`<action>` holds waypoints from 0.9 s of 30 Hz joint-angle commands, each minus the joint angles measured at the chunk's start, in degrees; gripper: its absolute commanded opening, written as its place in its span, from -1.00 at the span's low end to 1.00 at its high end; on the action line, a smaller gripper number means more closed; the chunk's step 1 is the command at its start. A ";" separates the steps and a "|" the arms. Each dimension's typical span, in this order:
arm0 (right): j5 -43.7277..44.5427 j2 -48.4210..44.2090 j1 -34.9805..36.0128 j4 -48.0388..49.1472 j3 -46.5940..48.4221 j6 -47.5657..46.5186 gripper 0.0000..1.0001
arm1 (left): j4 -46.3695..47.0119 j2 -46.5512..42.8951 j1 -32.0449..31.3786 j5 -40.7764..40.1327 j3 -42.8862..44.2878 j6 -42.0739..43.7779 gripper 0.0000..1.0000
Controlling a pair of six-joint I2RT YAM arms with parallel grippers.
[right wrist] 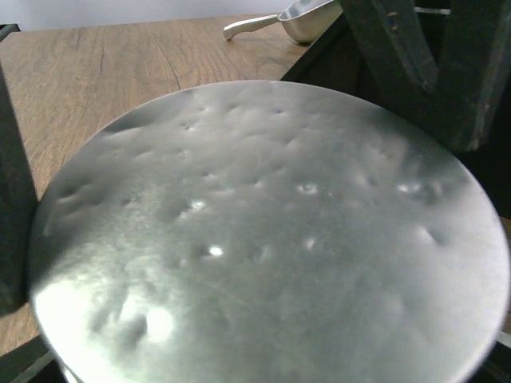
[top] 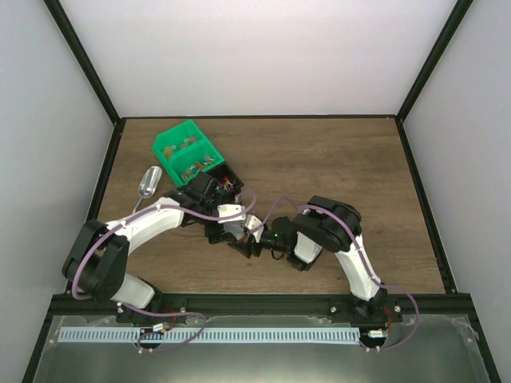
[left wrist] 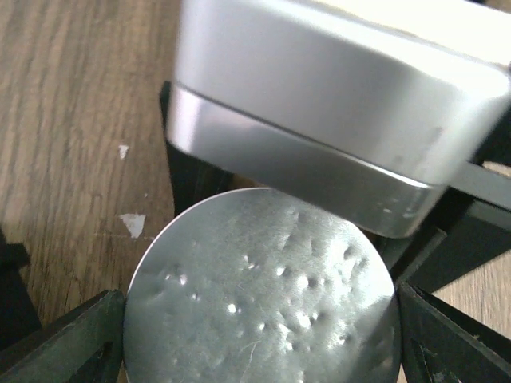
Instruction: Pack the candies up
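A round, dented metal tin (left wrist: 263,295) sits between my left gripper's (left wrist: 263,343) two dark fingers (left wrist: 72,343), which press on its opposite edges. The same tin (right wrist: 263,239) fills the right wrist view, with a dark finger (right wrist: 12,207) of my right gripper (right wrist: 263,335) against its left edge. In the top view both grippers meet mid-table, left (top: 230,230) and right (top: 252,244), and partly hide the tin. A few small coloured candies (top: 227,184) show in a dark box beside the green bins. No candies show in either wrist view.
Two joined green bins (top: 188,155) holding brown-orange pieces stand at the back left. A metal scoop (top: 148,182) lies left of them and shows in the right wrist view (right wrist: 295,20). A silver block (left wrist: 335,104) looms just above the tin. Walls enclose the wooden table (top: 343,167).
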 commanded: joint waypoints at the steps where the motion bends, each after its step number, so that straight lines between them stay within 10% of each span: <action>1: -5.24 1.92 0.98 -8.66 -2.33 3.21 0.36 | -11.27 4.96 0.05 -1.29 2.38 16.38 0.48; 9: -0.38 2.66 0.92 -9.68 -1.18 5.00 0.36 | -9.27 1.66 2.25 1.84 4.44 10.92 0.99; 27: 10.86 4.39 0.28 -13.17 1.61 7.72 0.45 | 10.19 -9.04 0.68 -6.01 -7.37 -24.14 1.00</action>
